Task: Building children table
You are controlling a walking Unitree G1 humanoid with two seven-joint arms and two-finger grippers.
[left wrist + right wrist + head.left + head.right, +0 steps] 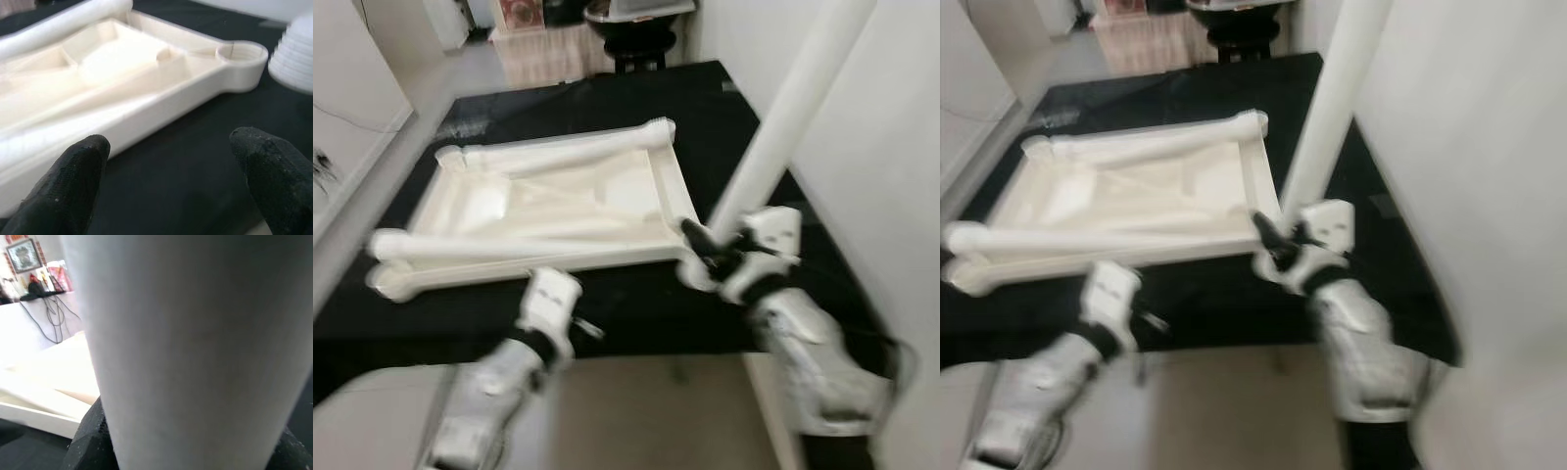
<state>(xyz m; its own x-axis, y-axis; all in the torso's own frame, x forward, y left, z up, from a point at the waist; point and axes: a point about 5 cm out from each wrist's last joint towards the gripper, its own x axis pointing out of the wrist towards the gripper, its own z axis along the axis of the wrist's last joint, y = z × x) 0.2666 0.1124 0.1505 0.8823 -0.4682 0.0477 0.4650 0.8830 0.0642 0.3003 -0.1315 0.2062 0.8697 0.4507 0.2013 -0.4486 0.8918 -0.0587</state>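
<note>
A cream plastic table top point(548, 201) lies upside down on a black mat point(636, 294). Two loose white legs rest on it, one along its far edge point(568, 149) and one along its near edge point(509, 245). My right gripper point(710, 250) is shut on a third white leg point(783, 117), which stands nearly upright beside the top's near right corner socket point(242, 51). In the right wrist view this leg point(195, 347) sits between the black fingers. My left gripper point(171, 176) is open just above the mat, close to the top's near edge, with nothing between its fingers point(63, 191).
A white wall point(891, 196) runs close along the right side. A dark stool point(636, 39) stands beyond the mat at the back. A beige surface point(636, 411) lies under my arms near the mat's front edge.
</note>
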